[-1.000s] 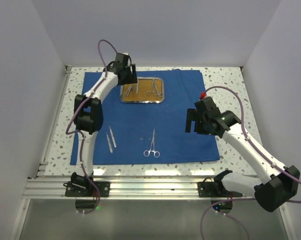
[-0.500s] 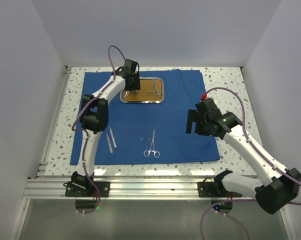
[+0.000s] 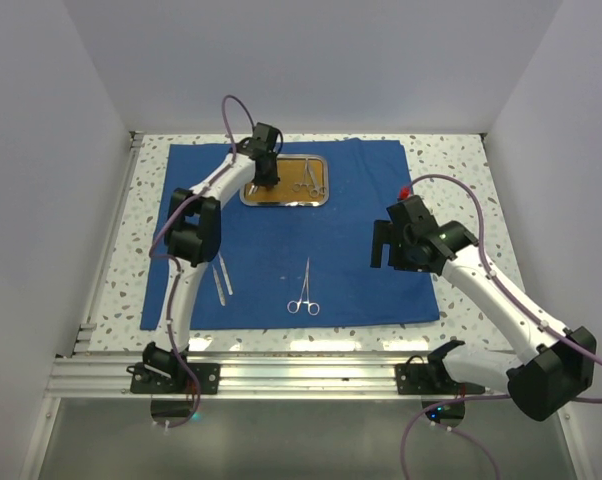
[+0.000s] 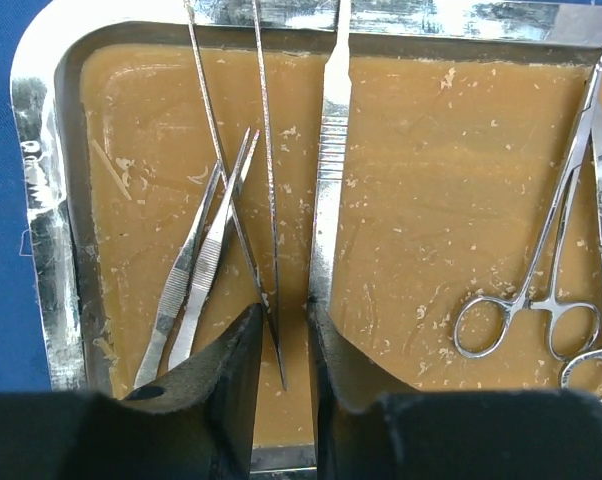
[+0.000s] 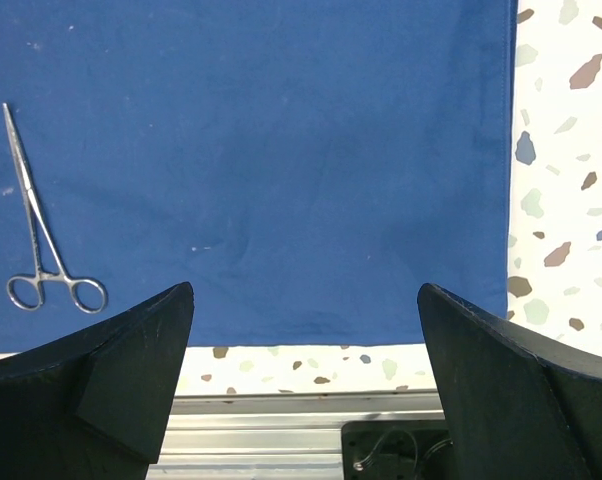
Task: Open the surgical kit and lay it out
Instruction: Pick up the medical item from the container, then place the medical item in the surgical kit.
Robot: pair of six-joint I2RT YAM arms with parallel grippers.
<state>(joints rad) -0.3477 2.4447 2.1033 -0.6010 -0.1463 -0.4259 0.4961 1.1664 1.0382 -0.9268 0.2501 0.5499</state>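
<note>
Left wrist: left jaws narrow astride thin steel rod [image 4: 265,150] in orange-brown tray [image 4: 38,230]; right jaws wide.

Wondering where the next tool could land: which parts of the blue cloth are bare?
Bare cloth lies between the tray and the clamp, and right of the clamp to the cloth's edge. The tray is crowded, left gripper inside.

Tray [image 3: 286,203] on cloth's [image 3: 361,220] far part, clamp [image 3: 303,290] nearer front, apparently tweezers [image 3: 222,278] left of it
</note>
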